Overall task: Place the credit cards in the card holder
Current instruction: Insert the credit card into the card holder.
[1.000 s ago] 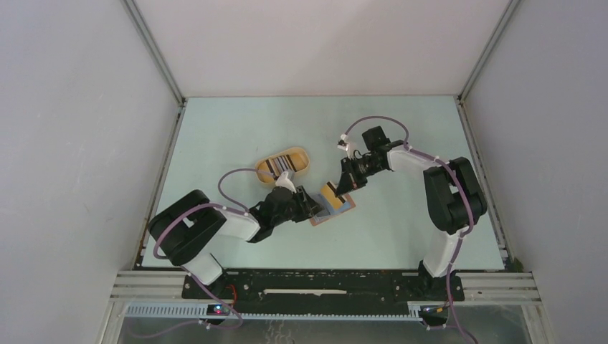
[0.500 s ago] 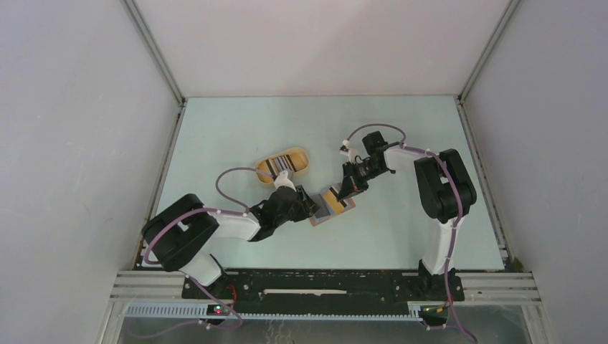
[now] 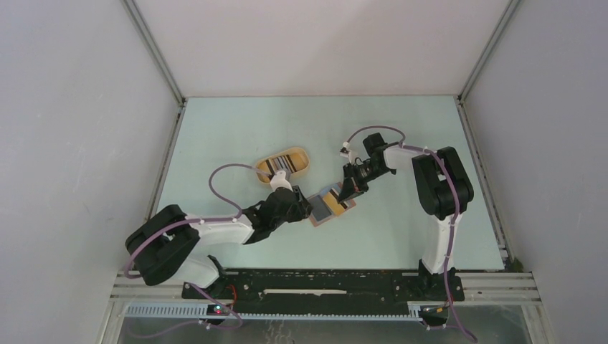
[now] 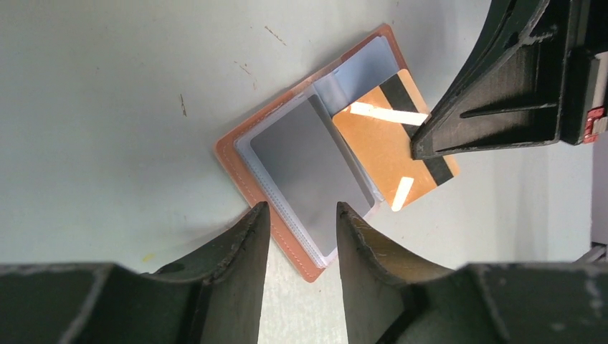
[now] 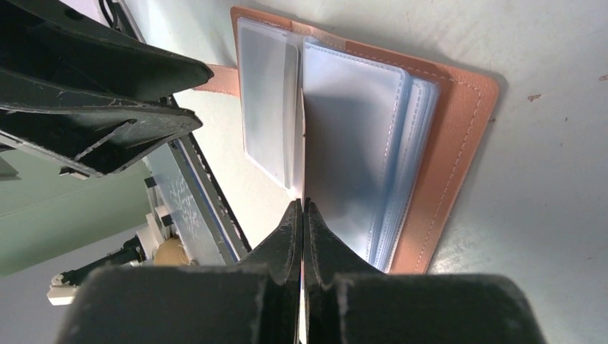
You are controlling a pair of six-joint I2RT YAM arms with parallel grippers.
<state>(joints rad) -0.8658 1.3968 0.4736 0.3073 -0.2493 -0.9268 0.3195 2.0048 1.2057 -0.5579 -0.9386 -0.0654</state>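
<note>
We see the right gripper [image 5: 302, 209] pressed together on an orange credit card [image 4: 376, 154] (held edge-on), its end at the clear pockets of the open card holder [image 4: 287, 154], which lies flat on the table [image 3: 236, 129]. The left gripper [image 4: 300, 211] stands half apart over its corner, clamping nothing.

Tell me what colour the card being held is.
The credit card is orange with a black stripe, clearest in the left wrist view.
</note>
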